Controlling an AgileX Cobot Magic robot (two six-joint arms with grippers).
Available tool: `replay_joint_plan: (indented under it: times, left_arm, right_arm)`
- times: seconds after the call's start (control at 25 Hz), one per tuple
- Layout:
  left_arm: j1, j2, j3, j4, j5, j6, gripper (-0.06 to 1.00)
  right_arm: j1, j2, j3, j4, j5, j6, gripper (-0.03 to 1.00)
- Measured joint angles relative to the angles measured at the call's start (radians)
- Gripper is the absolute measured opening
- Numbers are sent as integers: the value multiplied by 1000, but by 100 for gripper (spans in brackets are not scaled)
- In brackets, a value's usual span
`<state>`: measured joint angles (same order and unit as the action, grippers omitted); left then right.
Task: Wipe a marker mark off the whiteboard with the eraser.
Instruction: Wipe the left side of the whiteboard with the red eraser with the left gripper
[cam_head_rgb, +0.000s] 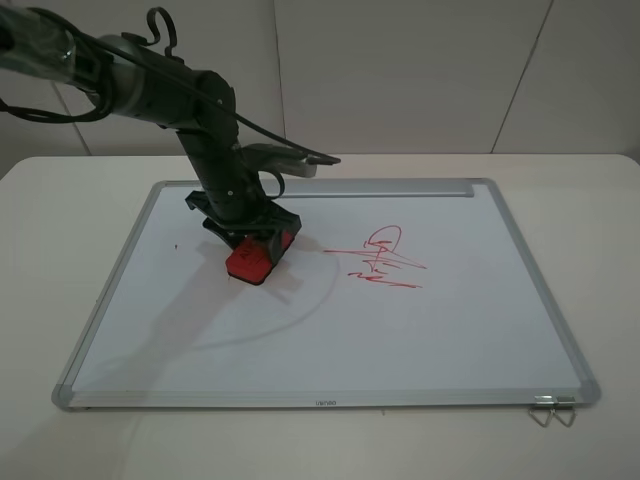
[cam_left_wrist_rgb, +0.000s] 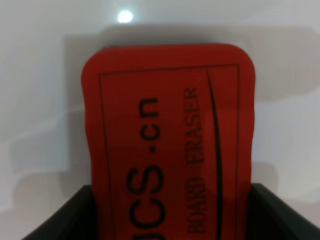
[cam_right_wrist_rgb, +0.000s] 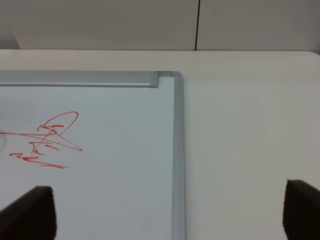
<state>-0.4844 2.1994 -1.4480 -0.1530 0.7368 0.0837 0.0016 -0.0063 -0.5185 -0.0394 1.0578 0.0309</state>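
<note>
In the high view, the left gripper (cam_head_rgb: 252, 243) has its jaws clamped on the small red block eraser (cam_head_rgb: 250, 260), which seems to touch the large silver-framed whiteboard (cam_head_rgb: 450, 330) left of centre. The dense red scribble (cam_head_rgb: 385, 258) lies apart to the right. The thin marker mark shows only in small red traces and is perhaps partly under the eraser.

In the left wrist view, the eraser fills the frame between dark jaws. I judge flat pressure and short strokes that stop before the scribble to be best.

In the right wrist view, the right gripper (cam_right_wrist_rgb: 167, 217) hangs with jaws wide apart and empty, over the white bench (cam_right_wrist_rgb: 250, 125).
</note>
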Motion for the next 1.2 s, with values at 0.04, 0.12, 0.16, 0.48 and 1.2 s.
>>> replay_joint_plan:
  times: [0.04, 0.12, 0.16, 0.48, 1.2]
  left_arm:
    - [20, -15, 26, 6, 0, -2, 57]
    - [61, -46, 79, 17, -2, -5, 57]
    - [86, -63, 110, 22, -4, -5, 57]
    - [261, -158, 282, 97, 1, -68, 57]
    - [99, -71, 141, 99, 78, -1, 57]
  right_arm:
    - [0, 0, 0, 0, 0, 0, 83]
    - [0, 0, 0, 0, 0, 0, 83]
    - [0, 0, 0, 0, 0, 0, 83]
    - [0, 0, 0, 0, 0, 0, 83]
    - [0, 0, 0, 0, 0, 0, 83]
